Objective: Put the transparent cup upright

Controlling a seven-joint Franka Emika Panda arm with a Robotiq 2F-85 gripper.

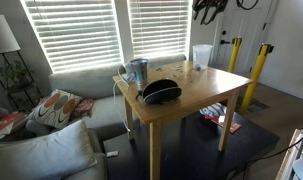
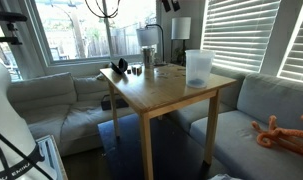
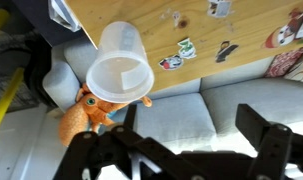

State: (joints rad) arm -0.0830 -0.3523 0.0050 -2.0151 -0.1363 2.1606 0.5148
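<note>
Slatted window blinds are closing off the back of the room, and I am looking at a wooden table beside a grey sofa. In an exterior view the gripper is hanging at the very top edge, too cropped for me to tell how its fingers are standing. Below it the transparent cup is standing upright, rim up, on the far corner of the table. Well away from the fingers, at the other end of the tabletop, a blue-grey cup is standing, with a black oval object lying just in front of it. Yellow posts are standing on the floor past the table.

In an exterior view the transparent cup is again showing upright, close to the table edge. The blue-grey cup is sitting well behind it, and an orange toy is lying on the sofa.

In the wrist view the fingers are spreading wide along the bottom, holding nothing. The cup is sitting ahead of them on the table corner, off toward the finger at the picture's left. It is clear of both fingers, and its open mouth is facing the camera. The orange toy is lying between the cup and that finger. A few stickers are dotting the wood farther ahead.
</note>
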